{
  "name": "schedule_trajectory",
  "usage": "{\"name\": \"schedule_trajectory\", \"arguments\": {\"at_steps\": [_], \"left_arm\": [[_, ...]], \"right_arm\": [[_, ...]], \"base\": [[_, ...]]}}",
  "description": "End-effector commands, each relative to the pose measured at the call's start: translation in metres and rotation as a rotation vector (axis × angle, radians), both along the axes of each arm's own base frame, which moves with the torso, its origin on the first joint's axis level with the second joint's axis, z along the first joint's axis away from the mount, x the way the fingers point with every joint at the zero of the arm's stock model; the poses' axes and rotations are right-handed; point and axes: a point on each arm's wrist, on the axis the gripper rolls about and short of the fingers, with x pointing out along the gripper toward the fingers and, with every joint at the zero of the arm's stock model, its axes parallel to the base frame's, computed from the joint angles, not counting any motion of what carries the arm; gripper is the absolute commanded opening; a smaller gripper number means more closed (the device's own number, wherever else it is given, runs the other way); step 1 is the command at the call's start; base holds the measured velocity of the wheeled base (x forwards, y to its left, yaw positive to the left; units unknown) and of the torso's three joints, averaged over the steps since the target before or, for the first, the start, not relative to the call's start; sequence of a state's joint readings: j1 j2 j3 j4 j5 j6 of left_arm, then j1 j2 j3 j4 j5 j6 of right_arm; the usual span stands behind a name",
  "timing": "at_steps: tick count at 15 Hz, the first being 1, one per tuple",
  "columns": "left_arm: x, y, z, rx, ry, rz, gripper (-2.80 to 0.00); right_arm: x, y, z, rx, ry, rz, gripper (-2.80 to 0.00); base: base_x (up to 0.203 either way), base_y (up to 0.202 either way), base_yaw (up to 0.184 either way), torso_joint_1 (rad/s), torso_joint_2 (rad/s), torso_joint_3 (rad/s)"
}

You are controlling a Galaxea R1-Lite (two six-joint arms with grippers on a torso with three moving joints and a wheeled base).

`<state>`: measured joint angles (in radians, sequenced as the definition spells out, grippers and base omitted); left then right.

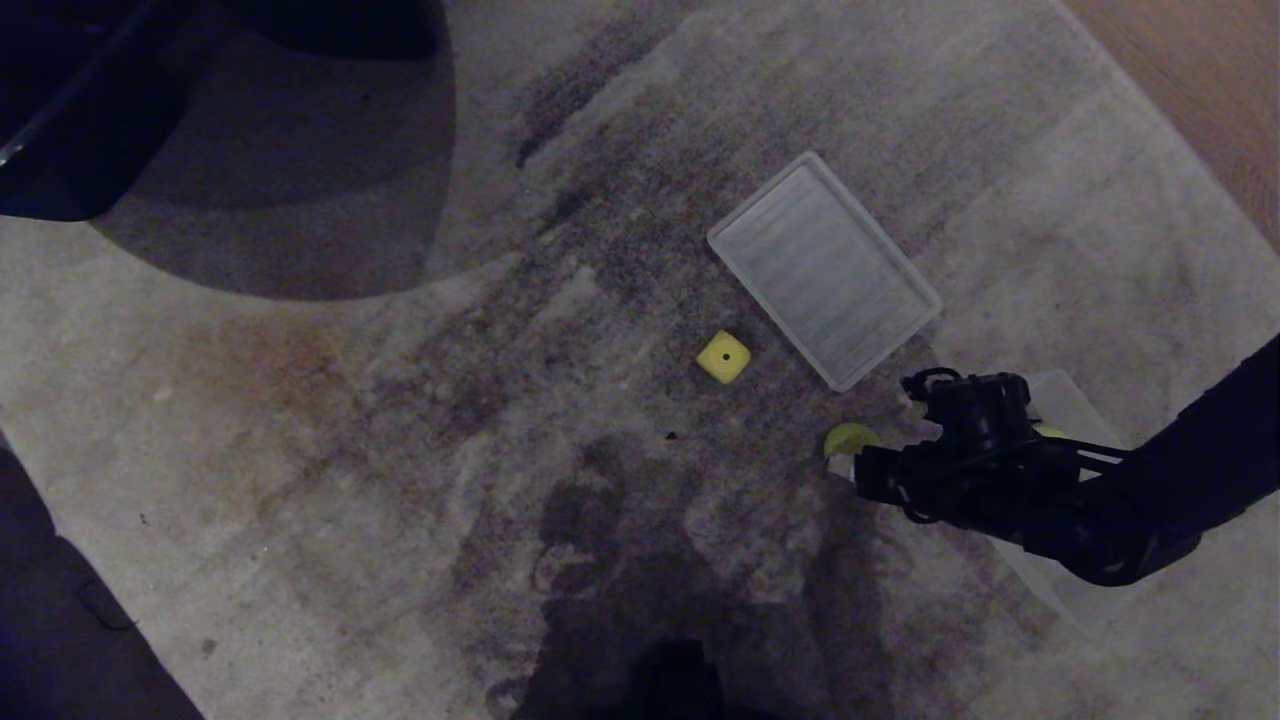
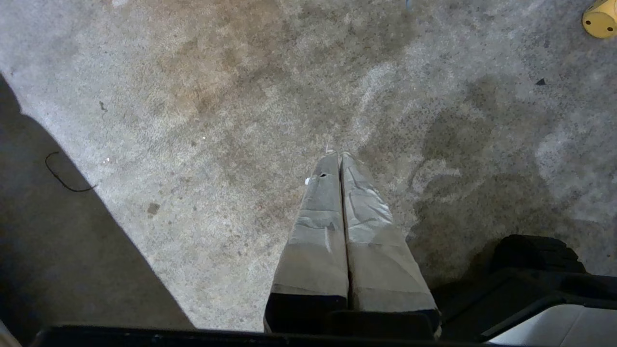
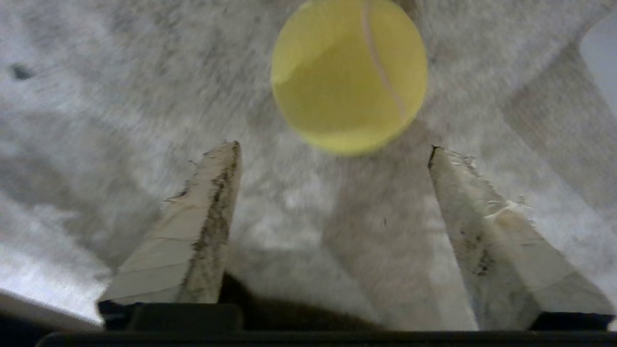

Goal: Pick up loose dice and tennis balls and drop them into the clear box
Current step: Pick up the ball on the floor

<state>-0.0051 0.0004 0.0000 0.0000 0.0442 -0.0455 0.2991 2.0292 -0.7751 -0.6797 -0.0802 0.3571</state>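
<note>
A tennis ball (image 1: 848,438) lies on the carpet, just left of my right gripper (image 1: 846,464). In the right wrist view the ball (image 3: 349,74) sits just beyond the fingertips of the right gripper (image 3: 332,148), which is open with only carpet between its fingers. A yellow die (image 1: 723,356) with black pips rests further left, also seen from the left wrist (image 2: 600,19). The clear box (image 1: 1082,398) is mostly hidden under my right arm; something yellow-green (image 1: 1050,432) peeks out inside it. My left gripper (image 2: 337,155) hangs shut and empty over bare carpet.
A flat ribbed translucent lid (image 1: 822,268) lies on the carpet behind the die and ball. Dark furniture (image 1: 60,110) fills the far left corner. Wooden floor (image 1: 1200,70) begins past the carpet's far right edge.
</note>
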Motion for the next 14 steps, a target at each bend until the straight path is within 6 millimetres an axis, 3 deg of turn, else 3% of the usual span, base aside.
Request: {"name": "schedule_trajectory", "arguments": {"at_steps": [1,6,7,11,14], "left_arm": [[0.000,0.000,0.000,0.000,0.003,0.000,-2.80],[0.000,0.000,0.000,0.000,0.003,-0.001,-2.80],[0.000,0.000,0.000,0.000,0.003,0.001,-2.80],[0.000,0.000,0.000,0.000,0.003,0.001,-2.80],[0.000,0.000,0.000,0.000,0.003,0.001,-2.80]], "right_arm": [[0.014,0.008,-0.017,-0.029,0.013,-0.030,0.00],[0.036,0.017,-0.028,-0.029,-0.055,-0.059,0.00],[0.038,0.017,-0.029,-0.030,-0.081,-0.076,-2.80],[0.040,0.017,-0.031,-0.057,-0.141,-0.083,-2.80],[0.028,0.013,-0.007,-0.069,-0.169,-0.072,-2.80]], "base": [[0.000,0.000,0.000,0.000,0.00,0.000],[0.000,0.000,0.000,0.000,0.00,0.000],[0.000,0.000,0.000,0.000,0.00,0.000],[0.000,0.000,0.000,0.000,0.00,0.000],[0.000,0.000,0.000,0.000,0.00,0.000]]}}
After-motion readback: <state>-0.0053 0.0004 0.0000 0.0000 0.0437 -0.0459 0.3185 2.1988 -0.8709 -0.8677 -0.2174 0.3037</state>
